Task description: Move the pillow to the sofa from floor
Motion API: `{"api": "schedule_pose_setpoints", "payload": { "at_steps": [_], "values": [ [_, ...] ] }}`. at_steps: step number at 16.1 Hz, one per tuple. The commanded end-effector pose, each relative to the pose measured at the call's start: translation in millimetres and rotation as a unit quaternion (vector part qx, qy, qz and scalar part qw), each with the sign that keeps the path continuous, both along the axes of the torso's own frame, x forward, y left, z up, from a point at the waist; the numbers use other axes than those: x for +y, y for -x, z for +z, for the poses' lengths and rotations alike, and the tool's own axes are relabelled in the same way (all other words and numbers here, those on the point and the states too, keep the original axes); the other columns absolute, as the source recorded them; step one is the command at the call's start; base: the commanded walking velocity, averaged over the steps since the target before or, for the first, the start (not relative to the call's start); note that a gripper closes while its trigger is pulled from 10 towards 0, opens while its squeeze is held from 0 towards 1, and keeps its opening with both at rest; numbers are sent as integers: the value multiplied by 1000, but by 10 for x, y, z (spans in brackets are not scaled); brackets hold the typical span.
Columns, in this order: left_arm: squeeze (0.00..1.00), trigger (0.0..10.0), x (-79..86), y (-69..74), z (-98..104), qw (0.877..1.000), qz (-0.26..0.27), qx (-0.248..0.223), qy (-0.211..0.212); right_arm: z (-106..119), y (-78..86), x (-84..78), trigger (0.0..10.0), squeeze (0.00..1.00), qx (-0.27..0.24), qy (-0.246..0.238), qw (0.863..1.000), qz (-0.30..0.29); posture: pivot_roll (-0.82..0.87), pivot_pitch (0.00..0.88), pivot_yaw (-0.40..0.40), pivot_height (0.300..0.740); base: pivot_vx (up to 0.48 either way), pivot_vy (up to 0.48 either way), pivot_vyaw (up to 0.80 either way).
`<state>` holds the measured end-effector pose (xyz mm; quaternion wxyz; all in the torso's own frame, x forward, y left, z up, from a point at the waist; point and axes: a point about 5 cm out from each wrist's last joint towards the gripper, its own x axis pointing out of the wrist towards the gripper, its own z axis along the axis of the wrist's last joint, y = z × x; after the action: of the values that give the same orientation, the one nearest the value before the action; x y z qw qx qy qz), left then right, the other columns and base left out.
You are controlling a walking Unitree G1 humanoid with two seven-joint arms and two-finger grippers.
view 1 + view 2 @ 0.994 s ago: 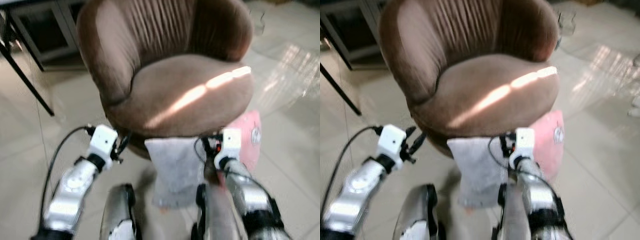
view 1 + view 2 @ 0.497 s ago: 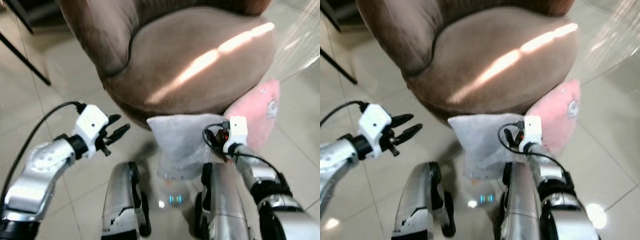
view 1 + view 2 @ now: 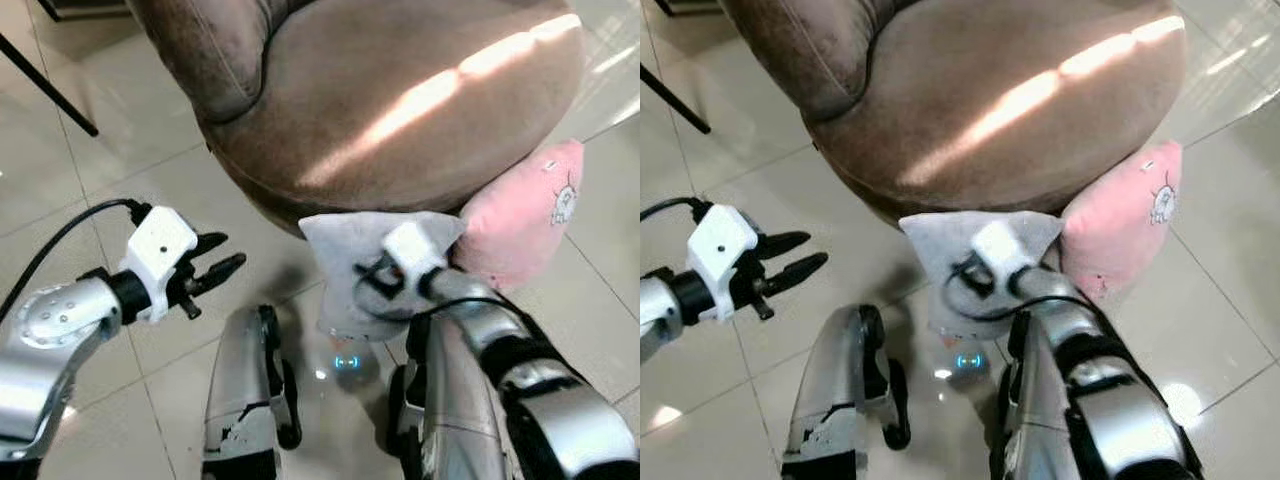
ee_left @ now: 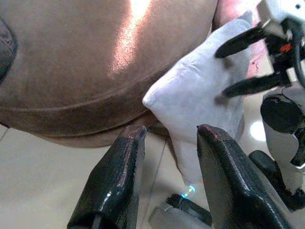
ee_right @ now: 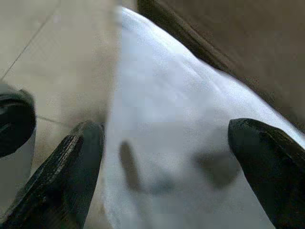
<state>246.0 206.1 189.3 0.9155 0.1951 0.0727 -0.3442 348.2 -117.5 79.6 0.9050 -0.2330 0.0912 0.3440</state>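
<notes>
A grey pillow point(image 3: 335, 262) stands on the tiled floor, leaning against the front of the brown sofa chair point(image 3: 400, 90). Beside it on the right a pink pillow point(image 3: 525, 215) leans on the same seat. My right gripper point(image 4: 218, 75) is open against the grey pillow's face, both fingers in front of the fabric. Its white wrist point(image 3: 415, 247) covers part of the pillow in the eye views. My left gripper point(image 3: 232, 250) hangs open over bare floor to the left of the grey pillow, apart from it and pointing toward it.
My two silver legs point(image 3: 245, 400) stand just before the pillows. A black slanted table leg point(image 3: 50, 85) crosses the floor at the far left. Pale tiled floor point(image 3: 130, 190) lies open on the left and at the right edge.
The camera has tipped down and closer. My right arm swung left from near the pink pillow onto the grey pillow. My left gripper stays open at the left, slightly lower.
</notes>
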Motion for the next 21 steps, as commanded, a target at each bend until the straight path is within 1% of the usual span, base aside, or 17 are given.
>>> {"api": "schedule_pose_setpoints", "payload": {
  "at_steps": [1, 2, 4, 6, 7, 9, 10, 12, 13, 15, 17, 18, 19, 20, 21],
  "values": [
    [0, 10000, 9, 79, -7, 1000, -7, 14, -3, -73, 50, 38, 10000, 1000, -3, 27, 999, 20, 264, 442, 68, 570, 0, 0, 0],
    [0, 10000, 2, 111, 0, 1000, -7, 17, -1, -68, 39, 51, 10000, 1000, -8, 37, 999, 20, 278, 442, 69, 570, 0, 0, 0],
    [0, 10000, 5, 184, 18, 1000, -9, 25, -5, -53, -21, 0, 10000, 1000, -28, 79, 996, -14, 309, 440, 78, 570, 0, 0, 0],
    [0, 10000, 4, 225, 38, 1000, -8, 27, -8, -35, -66, -64, 10000, 1000, -53, 122, 990, -42, 338, 437, 86, 570, 0, 0, 0],
    [0, 10000, 3, 238, 45, 1000, -8, 28, -8, -38, -69, -79, 10000, 1000, -52, 123, 990, -47, 343, 436, 88, 570, 0, 0, 0],
    [0, 10000, 33, 285, 89, 999, -5, 29, -13, -40, -102, -213, 10000, 1000, -52, 133, 984, -103, 383, 432, 94, 570, 0, 0, 0],
    [0, 10000, 64, 329, 122, 999, -3, 31, -18, -41, -111, -288, 10000, 0, -47, 131, 982, -129, 419, 422, 104, 570, 0, 0, 0],
    [0, 10000, 155, 416, 206, 999, -5, 38, -32, -40, -117, -419, 10000, 0, -40, 142, 978, -148, 460, 406, 121, 570, 0, 0, 0],
    [0, 10000, 193, 439, 240, 999, -5, 41, -35, -24, -126, -469, 10000, 0, -46, 152, 975, -155, 472, 400, 129, 570, 0, 0, 0],
    [0, 10000, 229, 465, 278, 998, -6, 44, -39, 8, -147, -524, 10000, 0, -59, 164, 969, -173, 486, 390, 140, 570, 0, 0, 0],
    [0, 10000, 248, 482, 313, 998, -8, 46, -45, 71, -179, -598, 10000, 0, -97, 196, 955, -199, 490, 391, 143, 570, 0, 0, 0],
    [0, 10000, 246, 490, 322, 998, -9, 47, -45, 80, -182, -602, 10000, 0, -107, 207, 952, -197, 492, 394, 144, 570, 0, 0, 0],
    [0, 10000, 247, 495, 326, 998, -9, 48, -44, 77, -181, -593, 10000, 0, -106, 210, 953, -190, 491, 396, 144, 570, 0, 0, 0],
    [0, 10000, 246, 511, 326, 998, -10, 51, -42, -27, -123, -548, 10000, 0, -52, 186, 969, -154, 489, 401, 141, 570, 0, 0, 0],
    [0, 10000, 244, 527, 318, 998, -12, 55, -42, -139, -47, -498, 10000, 0, 5, 162, 980, -113, 487, 401, 141, 570, 0, 0, 0]
  ]
}}
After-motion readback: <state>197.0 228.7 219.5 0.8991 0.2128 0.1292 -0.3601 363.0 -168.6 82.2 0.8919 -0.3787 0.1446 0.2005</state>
